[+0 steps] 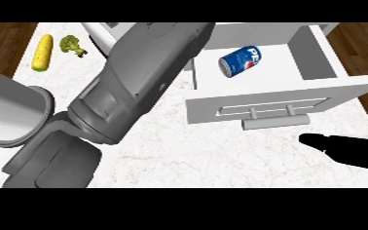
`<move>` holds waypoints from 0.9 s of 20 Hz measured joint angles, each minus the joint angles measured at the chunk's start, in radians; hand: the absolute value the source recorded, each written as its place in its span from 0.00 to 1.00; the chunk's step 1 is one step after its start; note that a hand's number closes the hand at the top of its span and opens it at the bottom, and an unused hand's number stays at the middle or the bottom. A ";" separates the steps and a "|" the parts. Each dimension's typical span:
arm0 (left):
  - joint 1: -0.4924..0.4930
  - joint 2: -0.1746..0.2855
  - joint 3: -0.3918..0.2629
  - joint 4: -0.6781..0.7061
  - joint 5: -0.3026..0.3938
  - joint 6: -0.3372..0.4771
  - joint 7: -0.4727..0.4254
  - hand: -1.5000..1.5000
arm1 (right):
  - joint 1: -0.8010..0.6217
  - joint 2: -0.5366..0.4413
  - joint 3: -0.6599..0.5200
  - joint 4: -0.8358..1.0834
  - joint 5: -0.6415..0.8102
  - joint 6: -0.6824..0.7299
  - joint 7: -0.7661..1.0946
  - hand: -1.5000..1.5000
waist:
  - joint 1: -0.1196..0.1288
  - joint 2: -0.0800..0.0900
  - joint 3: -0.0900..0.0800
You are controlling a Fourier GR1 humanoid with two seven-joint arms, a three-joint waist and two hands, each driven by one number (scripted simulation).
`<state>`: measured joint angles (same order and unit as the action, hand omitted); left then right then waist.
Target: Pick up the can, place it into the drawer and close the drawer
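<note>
One can point(240, 62) is seen lying in the open drawer point(208, 109); right hand point(338, 148) is noted near right, state not discernible.

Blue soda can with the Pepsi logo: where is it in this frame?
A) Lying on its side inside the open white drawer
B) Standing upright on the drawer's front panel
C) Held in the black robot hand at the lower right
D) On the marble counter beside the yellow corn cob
A: the blue soda can lies on its side on the floor of the open white drawer, well apart from the black right robot hand.
</note>
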<state>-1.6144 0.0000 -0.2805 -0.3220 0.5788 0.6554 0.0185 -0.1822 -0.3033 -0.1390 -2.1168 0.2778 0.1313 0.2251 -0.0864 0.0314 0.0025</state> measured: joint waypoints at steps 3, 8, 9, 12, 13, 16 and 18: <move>0.001 0.000 -0.004 -0.004 0.017 0.004 -0.015 0.00 | -0.036 -0.015 0.054 0.060 0.106 -0.016 -0.029 0.00 | 0.015 -0.003 0.000; -0.029 0.001 -0.004 0.020 0.013 -0.006 -0.016 0.00 | -0.093 -0.020 0.146 0.214 0.277 -0.062 -0.088 0.00 | 0.046 -0.006 -0.001; -0.032 0.001 -0.011 0.019 0.011 -0.002 -0.012 0.00 | -0.106 -0.018 0.163 0.253 0.309 -0.076 -0.105 0.00 | 0.049 -0.008 0.000; -0.033 0.000 -0.014 0.030 0.003 -0.008 -0.018 0.00 | -0.144 -0.003 0.214 0.363 0.405 -0.122 -0.135 0.00 | 0.062 -0.010 -0.001; -0.025 0.000 -0.018 0.021 0.002 -0.014 -0.013 0.00 | -0.156 -0.002 0.225 0.401 0.436 -0.137 -0.143 0.00 | 0.069 -0.013 -0.001; -0.018 0.007 -0.007 0.026 -0.001 -0.033 -0.022 0.00 | -0.211 0.007 0.255 0.521 0.515 -0.173 -0.157 0.00 | 0.079 -0.014 -0.001; -0.022 0.021 0.006 0.028 0.001 -0.045 -0.016 0.00 | -0.252 0.014 0.262 0.601 0.553 -0.202 -0.179 0.00 | 0.083 -0.015 -0.001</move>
<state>-1.6362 0.0211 -0.2748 -0.2944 0.5794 0.6101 0.0027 -0.4343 -0.2891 0.1235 -1.5163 0.8309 -0.0712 0.0459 -0.0037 0.0167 0.0012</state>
